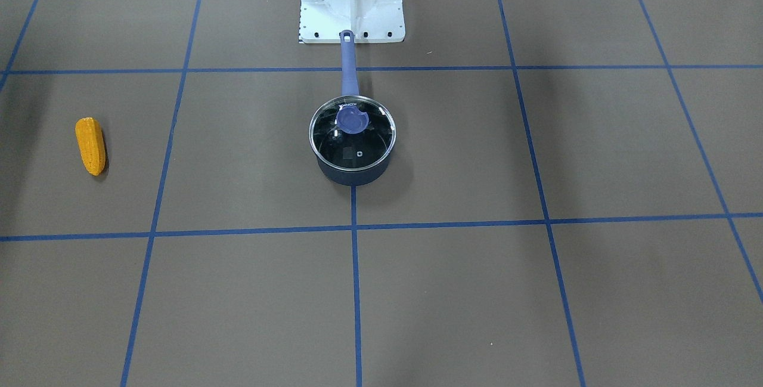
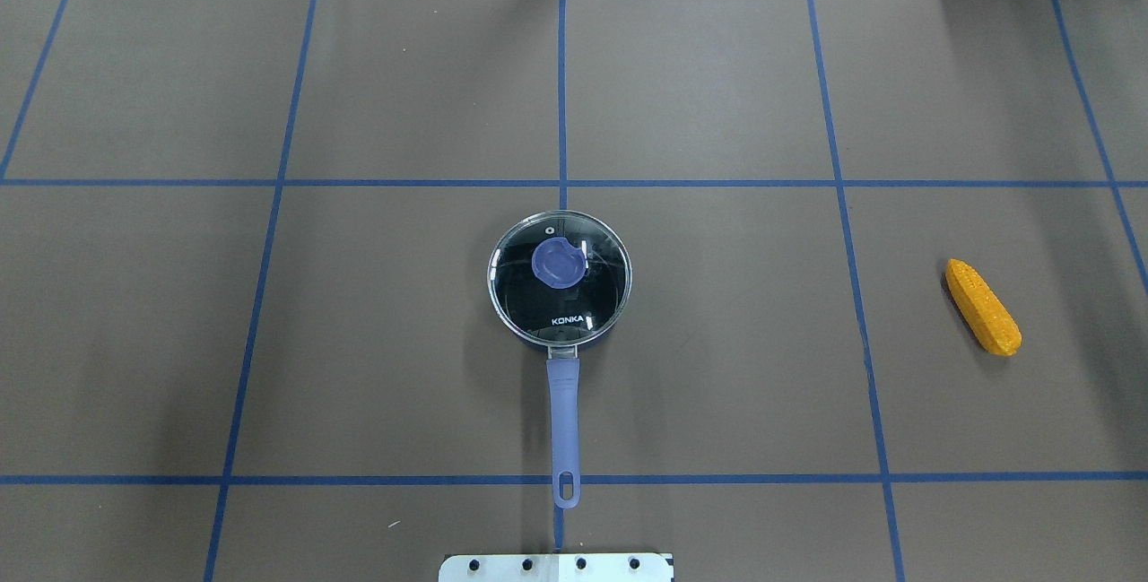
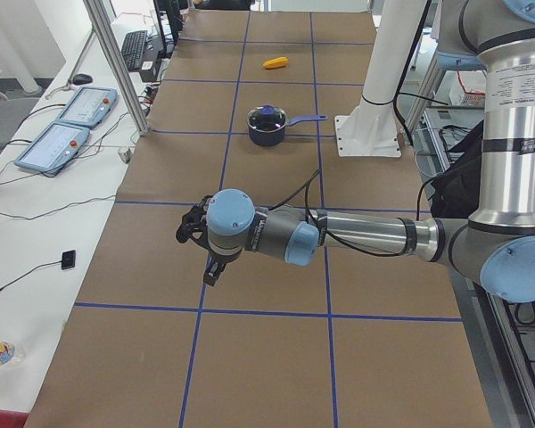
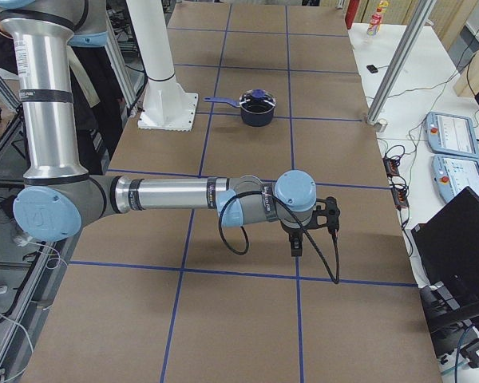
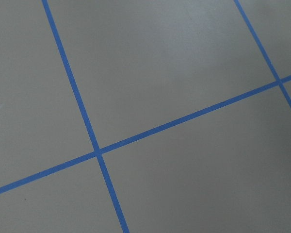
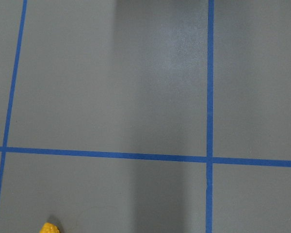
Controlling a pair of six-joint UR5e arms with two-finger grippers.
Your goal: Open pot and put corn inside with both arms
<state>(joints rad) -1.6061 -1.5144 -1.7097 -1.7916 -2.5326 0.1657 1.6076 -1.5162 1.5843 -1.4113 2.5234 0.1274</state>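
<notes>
The pot stands at the table's middle with its glass lid on; the lid's purple knob faces up. The purple handle points at the robot's base. The corn lies flat far out on the robot's right side; its tip shows at the bottom of the right wrist view. My left gripper hovers over bare table far from the pot. My right gripper hovers likewise, far from the pot. Both are open.
The white base mount stands just behind the handle's end. Blue tape lines grid the brown table. Control pendants and a laptop lie on side benches beyond aluminium posts.
</notes>
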